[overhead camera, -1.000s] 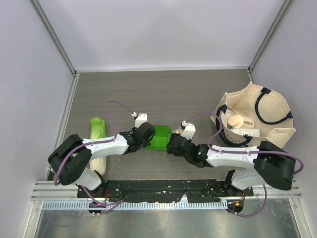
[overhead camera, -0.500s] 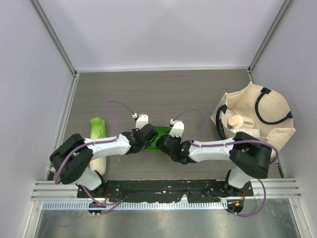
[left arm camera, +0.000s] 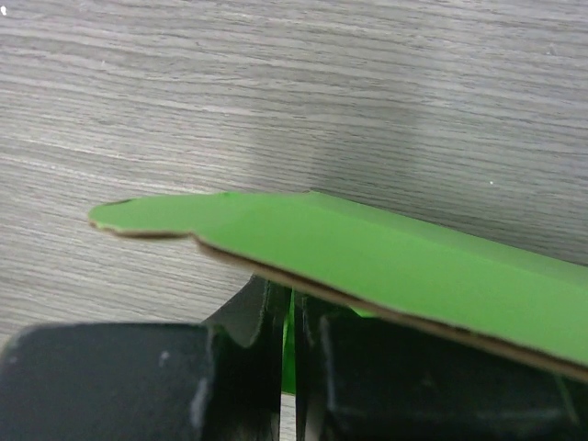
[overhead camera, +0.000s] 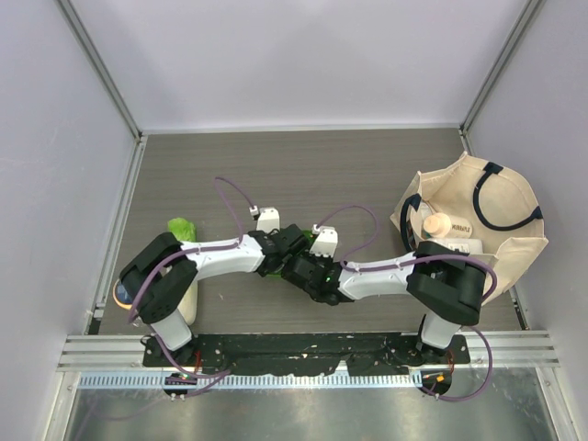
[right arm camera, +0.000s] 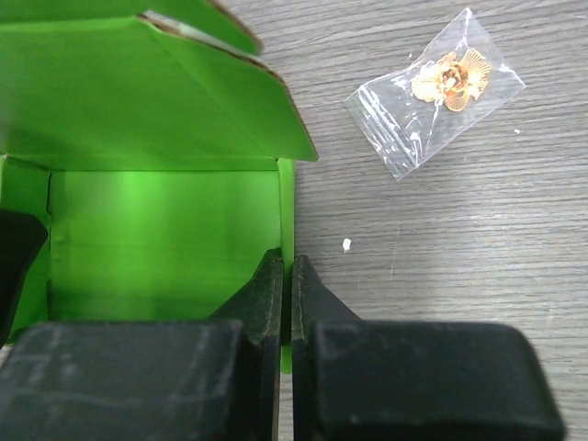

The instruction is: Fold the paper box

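The right claw [right arm camera: 286, 276] has just swung in from the box's right side and snapped from wide open to a narrow pinch. Its fingers now clamp a thin upright wall of the green box [right arm camera: 165, 239], with the box's floor and a raised flap spread out ahead of it. The left claw [left arm camera: 292, 303] is as it was a second ago, nipped tight on another green panel that stands between its fingers, with a flap jutting out over the table [left arm camera: 276, 83]. From above, both arms meet at the middle of the table, nearer the front edge. The box sits under the two wrists, so only slivers of green show there. It lies between the cabbage [overhead camera: 181, 227] on the left and the tote [overhead camera: 478, 216] on the right, well apart from both. A small clear bag [right arm camera: 432, 87] holding a gold trinket lies on the wood near the box, not touching it. With both sides now gripped, the box looks partly raised, its walls starting to stand, but the flaps are still loose. I judge the next fold can begin, one claw steadying while the other turns a wall or flap. The thin card may buckle or slip if the two pull unevenly.
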`<state>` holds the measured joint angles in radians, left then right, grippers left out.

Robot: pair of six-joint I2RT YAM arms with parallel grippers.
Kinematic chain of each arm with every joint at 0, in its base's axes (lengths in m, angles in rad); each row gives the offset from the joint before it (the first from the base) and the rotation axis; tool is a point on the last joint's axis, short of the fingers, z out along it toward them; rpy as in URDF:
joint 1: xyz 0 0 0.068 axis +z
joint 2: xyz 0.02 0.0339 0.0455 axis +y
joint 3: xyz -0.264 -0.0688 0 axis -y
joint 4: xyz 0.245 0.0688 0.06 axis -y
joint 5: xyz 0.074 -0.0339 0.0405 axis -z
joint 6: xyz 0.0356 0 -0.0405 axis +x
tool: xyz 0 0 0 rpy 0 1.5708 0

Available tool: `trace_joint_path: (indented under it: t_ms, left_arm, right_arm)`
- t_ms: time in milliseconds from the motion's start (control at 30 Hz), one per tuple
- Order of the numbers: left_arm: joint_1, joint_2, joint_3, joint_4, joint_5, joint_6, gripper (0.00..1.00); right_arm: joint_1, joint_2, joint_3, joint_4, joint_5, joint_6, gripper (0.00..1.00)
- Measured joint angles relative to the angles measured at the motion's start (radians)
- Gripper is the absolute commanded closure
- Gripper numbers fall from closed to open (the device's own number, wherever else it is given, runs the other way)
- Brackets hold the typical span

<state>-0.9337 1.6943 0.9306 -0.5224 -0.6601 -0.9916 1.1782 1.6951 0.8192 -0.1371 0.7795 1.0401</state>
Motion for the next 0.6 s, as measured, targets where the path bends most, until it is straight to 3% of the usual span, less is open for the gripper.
trace_joint_path:
  t_ms: [133, 333, 567, 600]
  left_arm:
    - [-0.001, 0.018, 0.024, -0.042, 0.0, -0.041, 1.0]
    - [-0.02, -0.053, -0.054, 0.061, -0.014, 0.02, 1.0]
    - [-0.038, -0.103, -0.109, 0.077, -0.003, 0.063, 0.64]
    - [-0.039, -0.108, -0.112, 0.076, 0.0, 0.066, 0.55]
  right_arm:
    - [-0.01, -0.002, -0.011, 0.019, -0.006, 0.014, 0.99]
    - [0.02, -0.002, -0.016, 0.022, 0.024, 0.006, 0.99]
    - [0.042, -0.002, -0.019, 0.032, 0.03, -0.018, 0.97]
    - [0.045, -0.002, -0.019, 0.037, 0.024, -0.025, 0.96]
